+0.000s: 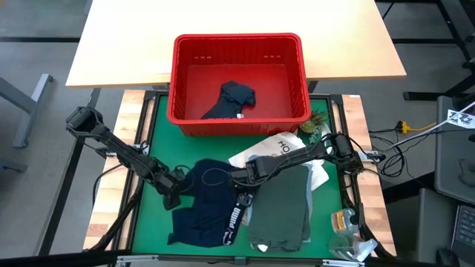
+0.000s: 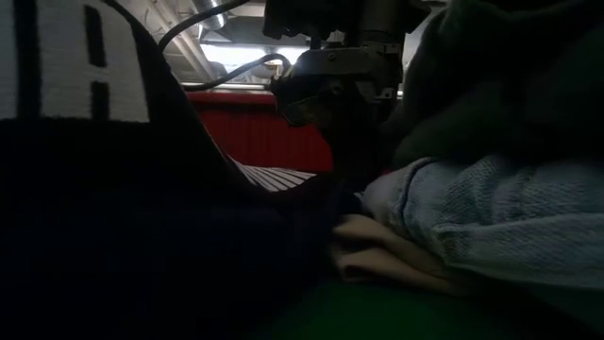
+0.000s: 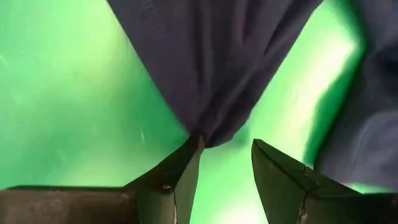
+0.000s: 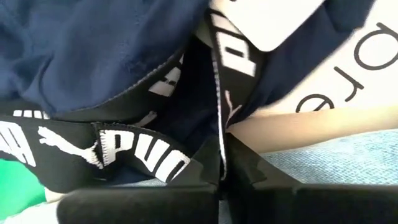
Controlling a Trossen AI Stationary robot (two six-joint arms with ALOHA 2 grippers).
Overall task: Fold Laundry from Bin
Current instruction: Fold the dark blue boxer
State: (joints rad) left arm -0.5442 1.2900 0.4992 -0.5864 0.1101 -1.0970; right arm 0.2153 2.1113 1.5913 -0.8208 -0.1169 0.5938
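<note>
Navy shorts [image 1: 202,208] lie spread on the green mat, their black waistband with white lettering [image 1: 235,215] beside a pile of laundry. My right gripper [image 1: 245,178] points down at the waistband's far end and is shut on it [image 4: 222,163]. My left gripper [image 1: 172,194] stands open [image 3: 227,155] low over the mat at the shorts' left edge, with a pointed bit of navy cloth [image 3: 208,124] just in front of its fingertips. The red bin [image 1: 239,119] stands at the far side with a dark garment [image 1: 234,100] lying in it. My right gripper pinches the shorts' lettered waistband [image 4: 219,134] between its two fingers, where the band stands on edge. The fingers come steeply from above. The rest of the shorts lie slack on the mat. My left gripper has one fingertip [image 3: 194,146] at the tip of the navy cloth; I cannot tell whether it touches.
A dark olive garment [image 1: 282,208] lies on top of a light blue one [image 2: 491,227] and a beige one [image 2: 377,250], right of the shorts. A white printed tote bag [image 1: 274,148] lies between that pile and the bin. Small bottles [image 1: 345,222] stand at the mat's near right corner.
</note>
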